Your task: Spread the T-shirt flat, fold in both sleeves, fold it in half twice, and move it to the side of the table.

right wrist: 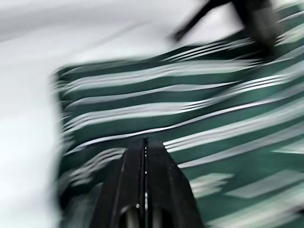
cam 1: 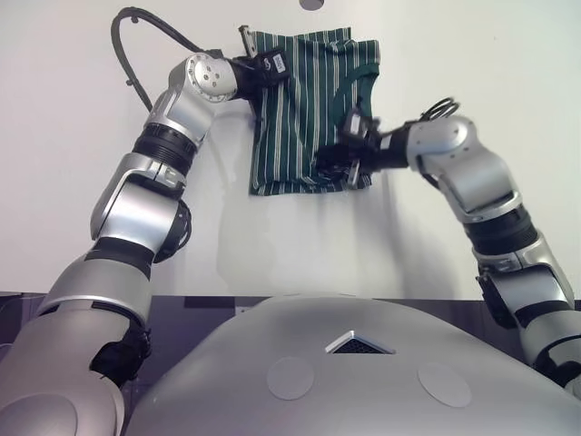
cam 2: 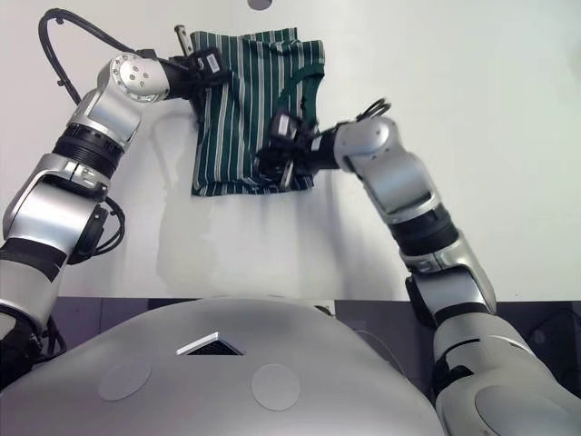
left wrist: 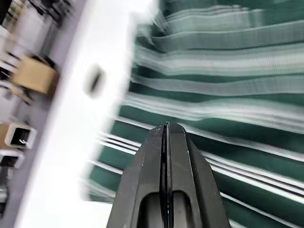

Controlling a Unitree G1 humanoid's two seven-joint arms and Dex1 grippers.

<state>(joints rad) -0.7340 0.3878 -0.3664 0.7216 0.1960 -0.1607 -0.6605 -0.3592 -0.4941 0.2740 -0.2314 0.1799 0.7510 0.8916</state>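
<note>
The table (cam 1: 472, 54) carries one thing, the T-shirt (cam 1: 304, 109), which lies toward the far middle of the top as a compact striped rectangle.

Nearest the robot, the right gripper (right wrist: 144, 142) sits at the shirt's near right corner. Its fingers are pressed together with only a thin seam between them, and no cloth can be seen caught in that seam. The tip hangs over the striped fabric just inside the near edge. Whether it touches the cloth is not clear.

Beyond it the shirt shows stacked layers. No sleeve sticks out, and the neckline curves along the right side. The spreading and sleeve folds look done, and at least one halving fold seems made. Whether the second is finished cannot be told for sure. The move to the table's side looks undone, since the bundle lies well away from either side edge.

Farthest off, the left gripper (left wrist: 166, 127) is at the shirt's far left corner, its fingers also pressed together, with stripes beneath and bare tabletop just beside.
</note>
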